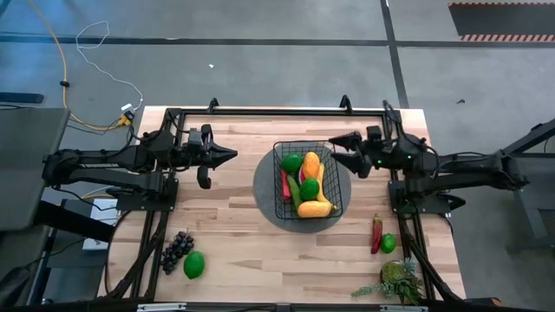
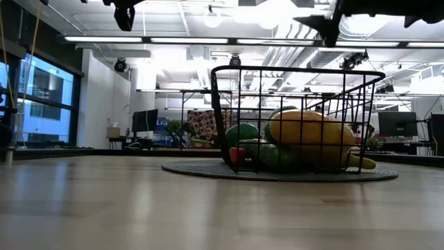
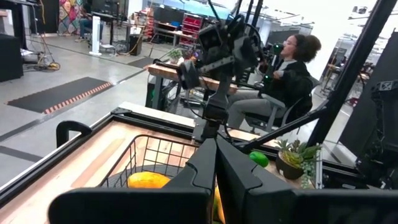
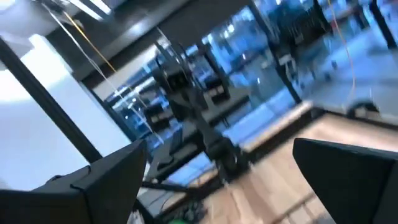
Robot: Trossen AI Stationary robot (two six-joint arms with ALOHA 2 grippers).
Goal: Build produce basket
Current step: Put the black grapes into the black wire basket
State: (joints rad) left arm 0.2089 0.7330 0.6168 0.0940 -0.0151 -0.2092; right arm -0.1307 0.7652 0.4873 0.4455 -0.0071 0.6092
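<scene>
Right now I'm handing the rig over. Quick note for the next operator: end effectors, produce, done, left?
Left end effector: shut, empty, raised left of the basket.
Right end effector: open, empty, raised at the basket's right edge.
Basket sits on the round mat at table centre.
Done: several pieces are in the basket, including yellow, orange, green and red ones.
Left: grapes and green fruit at the near left; red chili and small green fruit at the near right, beside the plant.
</scene>
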